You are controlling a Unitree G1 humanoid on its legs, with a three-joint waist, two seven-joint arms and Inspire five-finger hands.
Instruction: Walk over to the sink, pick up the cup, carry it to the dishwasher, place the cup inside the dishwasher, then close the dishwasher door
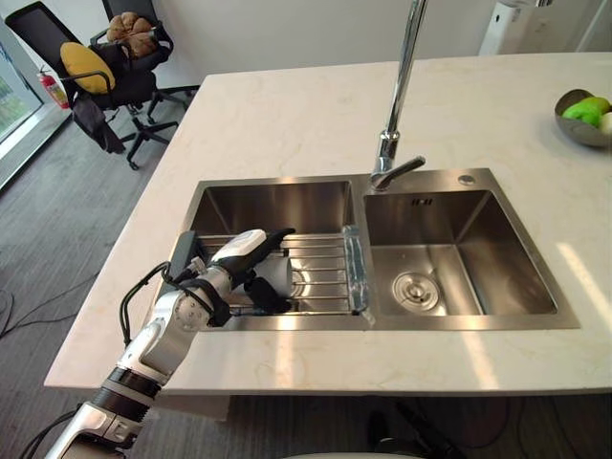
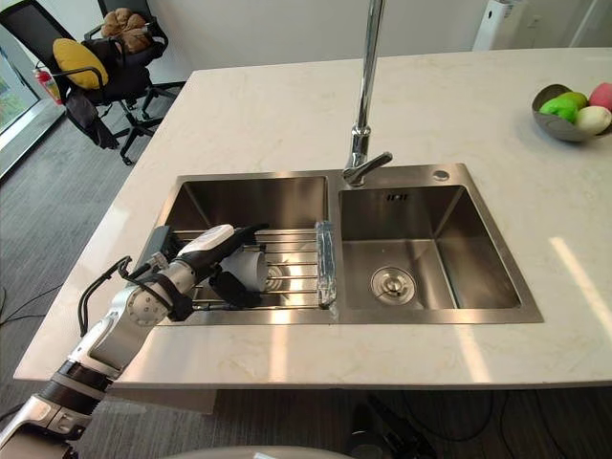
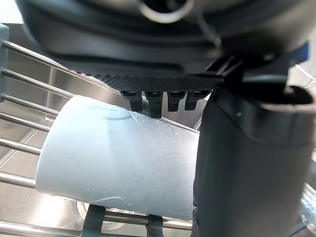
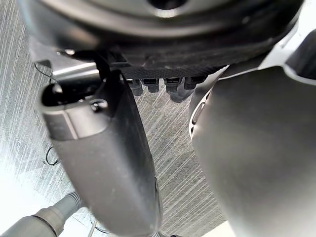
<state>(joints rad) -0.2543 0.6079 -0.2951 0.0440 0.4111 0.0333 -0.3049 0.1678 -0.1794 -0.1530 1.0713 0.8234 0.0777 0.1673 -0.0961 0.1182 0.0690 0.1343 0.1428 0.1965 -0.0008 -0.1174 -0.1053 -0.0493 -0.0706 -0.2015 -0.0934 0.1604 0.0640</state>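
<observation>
A pale grey cup (image 3: 113, 158) lies on its side on a wire rack (image 1: 325, 263) across the left basin of the steel double sink (image 1: 277, 323). My left hand (image 1: 239, 256) reaches down into that basin from the near left. Its white-covered thumb lies over the cup (image 2: 258, 271) and its dark fingers (image 1: 266, 293) are spread, so the hand is open around the cup. The cup still rests on the rack's bars. My right hand (image 4: 98, 148) hangs above grey floor with its thumb out and its fingers relaxed, holding nothing.
A tall tap (image 1: 397, 105) rises behind the divider between the basins. The right basin (image 1: 449, 258) has only its drain. A bowl of fruit (image 1: 581, 120) sits on the marble counter (image 1: 287, 115) at far right. Office chairs (image 1: 105, 67) stand beyond the counter's far left corner.
</observation>
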